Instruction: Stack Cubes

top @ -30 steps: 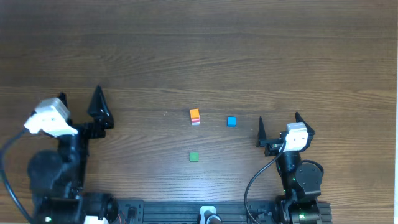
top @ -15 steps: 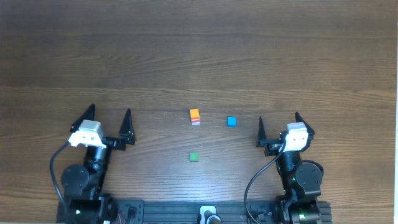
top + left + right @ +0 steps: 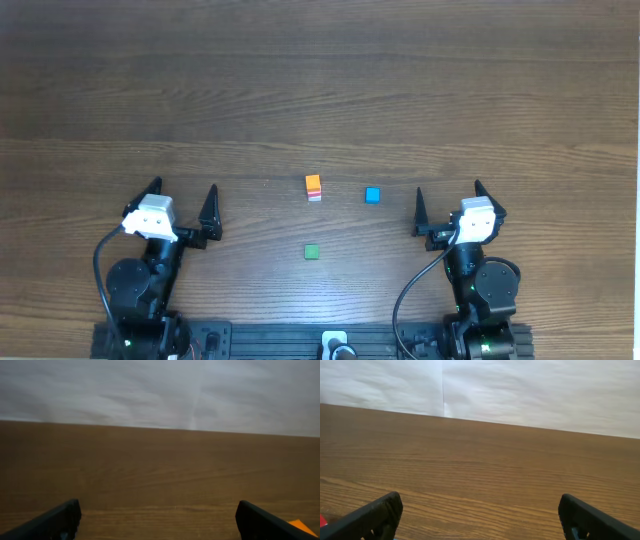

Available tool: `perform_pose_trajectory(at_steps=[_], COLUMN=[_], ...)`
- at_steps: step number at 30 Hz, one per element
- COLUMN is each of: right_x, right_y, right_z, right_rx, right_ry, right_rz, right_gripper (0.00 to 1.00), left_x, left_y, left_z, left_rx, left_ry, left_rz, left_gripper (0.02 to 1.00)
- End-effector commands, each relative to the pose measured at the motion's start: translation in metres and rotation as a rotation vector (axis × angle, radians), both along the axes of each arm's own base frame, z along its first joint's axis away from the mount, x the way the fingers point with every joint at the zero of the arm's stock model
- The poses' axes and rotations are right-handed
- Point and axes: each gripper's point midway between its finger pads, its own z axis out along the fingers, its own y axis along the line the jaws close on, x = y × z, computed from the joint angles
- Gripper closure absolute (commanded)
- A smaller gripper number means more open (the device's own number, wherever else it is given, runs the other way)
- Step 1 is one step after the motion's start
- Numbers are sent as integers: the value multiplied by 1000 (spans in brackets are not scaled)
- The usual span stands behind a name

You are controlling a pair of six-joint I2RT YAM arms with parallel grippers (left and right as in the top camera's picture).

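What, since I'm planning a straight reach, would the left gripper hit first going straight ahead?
Nothing: the left gripper faces bare table, then the pale wall beyond its far edge. The orange cube sits off to its right, outside that line, though depth is unclear.

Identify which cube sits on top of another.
The orange cube: it tops a lower cube, while the blue cube and green cube sit alone.

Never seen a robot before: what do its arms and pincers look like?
The left arm and right arm are black with rounded joints and a white block at each wrist. The left gripper and right gripper each have two pointed black fingers. Black cables loop from the bases.
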Motion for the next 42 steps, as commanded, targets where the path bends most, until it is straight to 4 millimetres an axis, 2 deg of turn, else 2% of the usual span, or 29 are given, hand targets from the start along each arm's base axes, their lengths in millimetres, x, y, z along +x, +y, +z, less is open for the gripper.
perform_pose_trajectory(at_steps=[1, 24, 27, 33, 42], right_x=[0, 0, 0, 0, 0], right_y=[2, 2, 3, 0, 2], right_z=[-3, -3, 5, -3, 1], right_rx=[-1, 0, 3, 0, 139], right_ry=[10, 10, -21, 11, 20], right_rz=[11, 11, 19, 4, 2], right_gripper=[7, 12, 7, 7, 7], left_x=[-1, -1, -1, -1, -1], left_y=[-1, -1, -1, -1, -1], left_z=[0, 0, 0, 0, 0], left_rx=[6, 6, 6, 6, 6], left_ry=[-9, -6, -5, -6, -6], left_rz=[-8, -8, -8, -8, -8], left_gripper=[20, 18, 18, 18, 18])
